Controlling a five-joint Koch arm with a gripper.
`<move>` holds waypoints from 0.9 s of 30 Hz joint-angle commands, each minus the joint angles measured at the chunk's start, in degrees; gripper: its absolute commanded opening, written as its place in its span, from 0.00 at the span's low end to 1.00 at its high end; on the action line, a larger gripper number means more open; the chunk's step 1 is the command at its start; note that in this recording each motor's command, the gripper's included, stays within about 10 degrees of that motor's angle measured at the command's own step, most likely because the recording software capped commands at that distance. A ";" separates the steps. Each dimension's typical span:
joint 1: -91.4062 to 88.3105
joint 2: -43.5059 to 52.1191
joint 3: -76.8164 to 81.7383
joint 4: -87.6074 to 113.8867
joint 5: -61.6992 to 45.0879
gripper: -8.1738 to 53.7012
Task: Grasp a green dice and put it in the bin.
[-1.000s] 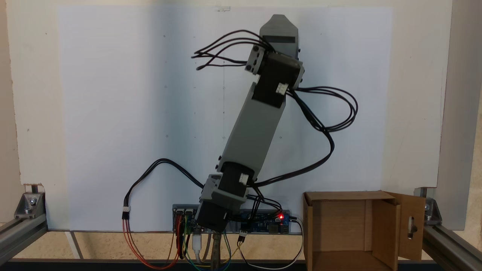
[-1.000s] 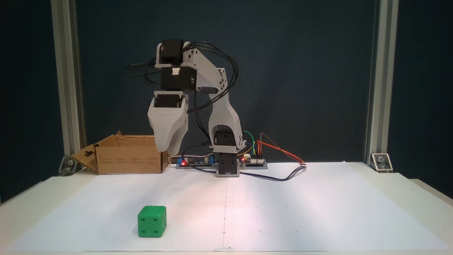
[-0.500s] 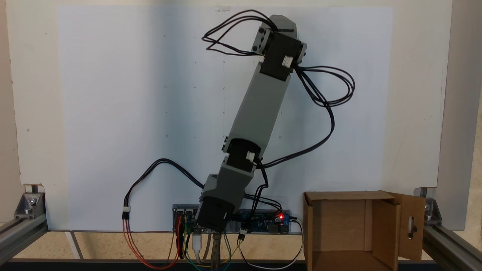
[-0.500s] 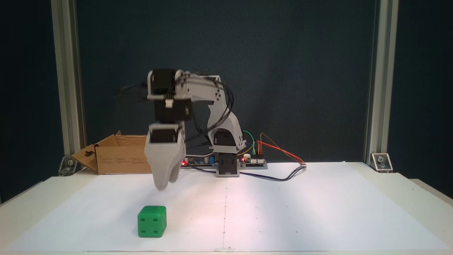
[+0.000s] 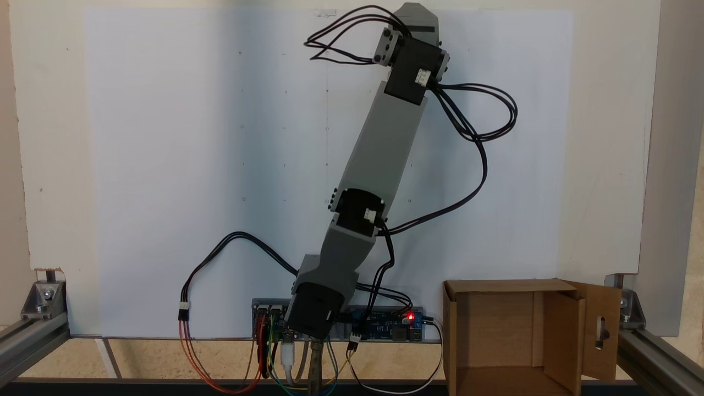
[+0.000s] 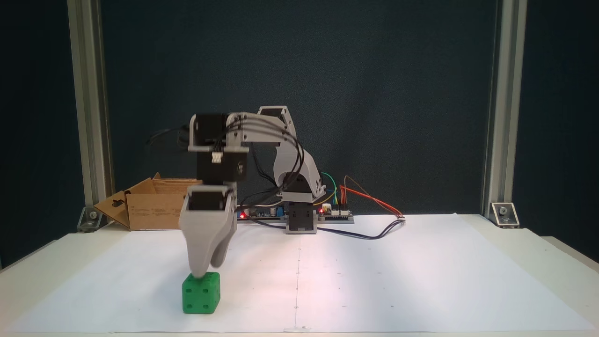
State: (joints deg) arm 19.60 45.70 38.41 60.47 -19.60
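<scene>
Your grey plastic pincer (image 5: 419,14) sits at the far end of the outstretched arm in a fixed view from above, nearer the sheet's far edge than a second ago; the brown cardboard bin (image 5: 572,335) stands open beside the base. In the other fixed view the pincer (image 6: 202,274) has dropped until its tips meet the top of the small bright green plastic dice (image 6: 201,293), which rests unmoved on the white paper (image 6: 374,281), four pips facing you. The jaws are partly open. A cube has no long axis, so any square grip should serve.
</scene>
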 commanded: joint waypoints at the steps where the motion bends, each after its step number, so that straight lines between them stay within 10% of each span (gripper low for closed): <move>1: 0.44 0.18 -3.87 -1.05 -2.99 0.85; 27: 3.25 -4.31 -3.87 -3.78 -2.99 0.83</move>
State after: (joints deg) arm 22.85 40.43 38.50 57.30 -19.60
